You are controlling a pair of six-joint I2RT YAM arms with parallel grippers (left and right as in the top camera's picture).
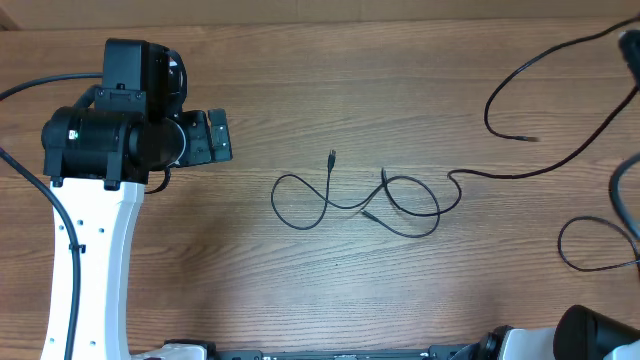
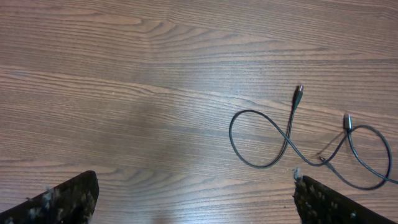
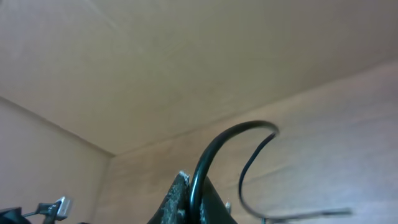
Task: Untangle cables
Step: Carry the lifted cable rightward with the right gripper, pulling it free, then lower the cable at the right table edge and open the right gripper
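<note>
Basically wood-grain table (image 1: 300, 80), tan wall (image 3: 155, 62) at edge; L gripper (image 2: 194, 196) jaws apart, R gripper (image 3: 189, 202) clamped on cable (image 3: 208, 155).

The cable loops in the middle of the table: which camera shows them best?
Overhead. It shows the cable loops whole, with both plug ends. The left wrist view is closer but cuts off their right side. The right wrist view shows only a cable arc near the lens.
</note>
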